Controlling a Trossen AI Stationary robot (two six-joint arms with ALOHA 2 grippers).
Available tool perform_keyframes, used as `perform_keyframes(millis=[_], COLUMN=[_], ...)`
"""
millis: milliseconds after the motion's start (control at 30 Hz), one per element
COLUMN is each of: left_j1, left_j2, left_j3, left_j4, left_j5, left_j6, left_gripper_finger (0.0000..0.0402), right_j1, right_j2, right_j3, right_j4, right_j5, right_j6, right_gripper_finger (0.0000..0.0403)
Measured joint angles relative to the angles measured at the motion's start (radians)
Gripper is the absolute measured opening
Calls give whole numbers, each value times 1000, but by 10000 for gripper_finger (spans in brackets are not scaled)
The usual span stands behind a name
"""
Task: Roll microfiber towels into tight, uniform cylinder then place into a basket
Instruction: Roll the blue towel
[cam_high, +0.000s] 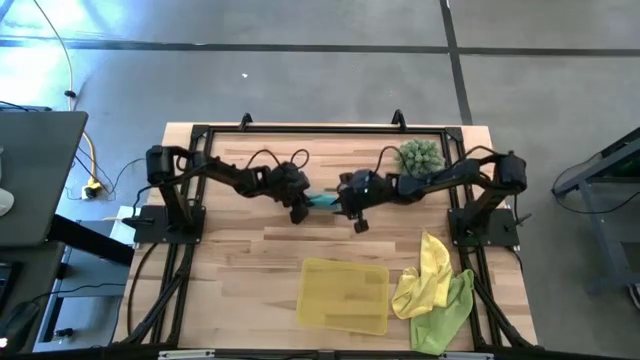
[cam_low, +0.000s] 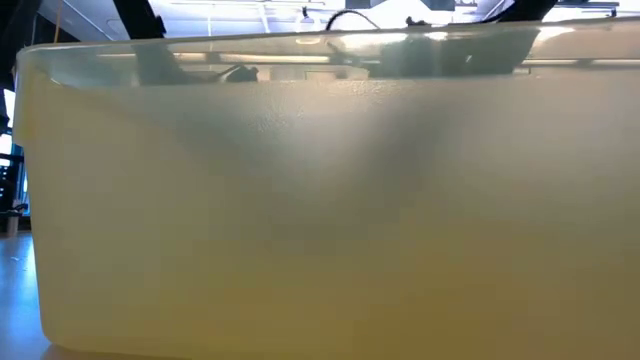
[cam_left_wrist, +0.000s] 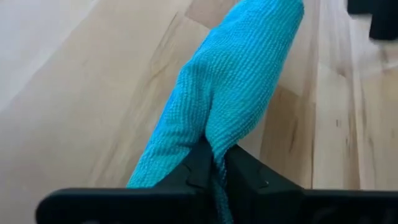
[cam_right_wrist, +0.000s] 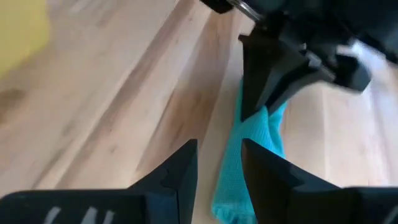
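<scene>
Lying nearest on the wood table: basket, yellow towel and green towel; mid-table, pinching the teal towel, left gripper; spreading beside it, right gripper; beyond, grey floor.

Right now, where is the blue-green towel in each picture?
High view: the teal towel sits mid-table between the two arms.
Low view: not in it; the yellow basket wall fills the picture.
Left wrist view: centre, pinched in the left pincer.
Right wrist view: right of centre, beyond the open right pincer.
Shared landmark: the left pincer gripping the towel's end.
</scene>
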Motion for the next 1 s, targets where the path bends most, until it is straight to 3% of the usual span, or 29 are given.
perform_keyframes(millis=[200, 700, 867, 1000], left_j1=[17, 16, 15, 15], left_j2=[1, 1, 2, -3], left_j3=[-2, -3, -3, -5], left_j4=[-3, 6, 8, 15], left_j5=[52, 53, 63, 63], left_j6=[-33, -78, -69, -38], left_gripper_finger=[19, 20, 20, 24], right_j1=[74, 40, 9, -6], right_j2=[75, 185, 222, 245], right_j3=[2, 4, 5, 8], right_j4=[124, 174, 199, 199], right_j5=[266, 257, 251, 231], right_j6=[-44, -15, -1, 111], right_gripper_finger=[117, 188, 188, 174])
